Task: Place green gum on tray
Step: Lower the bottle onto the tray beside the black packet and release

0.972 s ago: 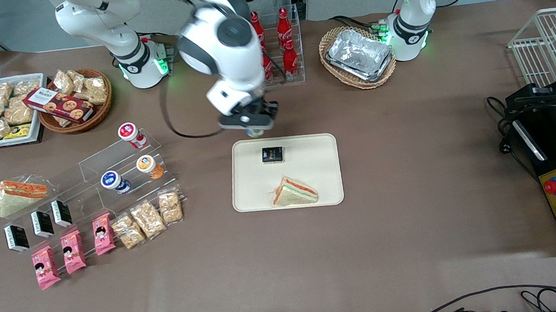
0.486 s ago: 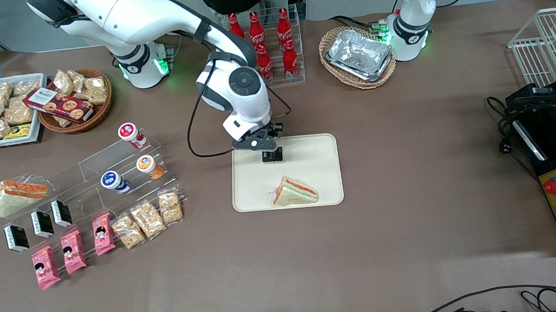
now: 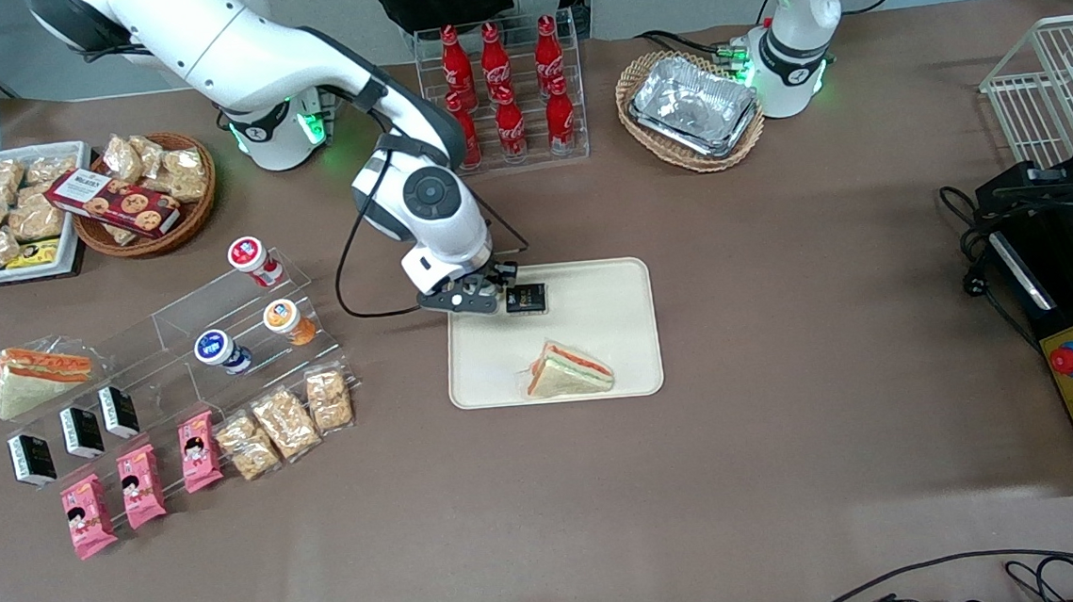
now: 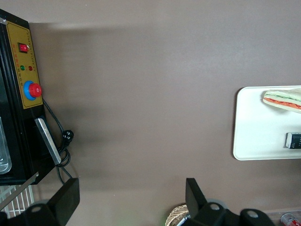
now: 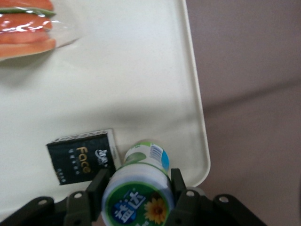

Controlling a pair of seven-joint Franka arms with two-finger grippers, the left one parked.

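My right arm's gripper (image 5: 138, 184) is shut on the green gum (image 5: 137, 194), a small jar with a green-rimmed white lid and a sunflower on its label. The jar is held over the corner of the cream tray (image 5: 141, 70), right beside a black packet (image 5: 80, 157). Whether its base touches the tray I cannot tell. In the front view the gripper (image 3: 473, 298) sits low over the tray (image 3: 596, 335), at the corner farthest from the camera toward the working arm's end; the gum is hidden under the hand there. A wrapped sandwich (image 3: 570, 372) lies nearer the camera on the tray.
An acrylic rack toward the working arm's end holds a red-lidded jar (image 3: 249, 256), a blue-lidded jar (image 3: 217, 349) and an orange jar (image 3: 286, 318). Cola bottles (image 3: 503, 95) stand farther from the camera than the tray. A wicker basket with foil trays (image 3: 693, 109) lies toward the parked arm.
The arm has swung down from above the tray's farther edge and now holds the gum low over the tray's corner.
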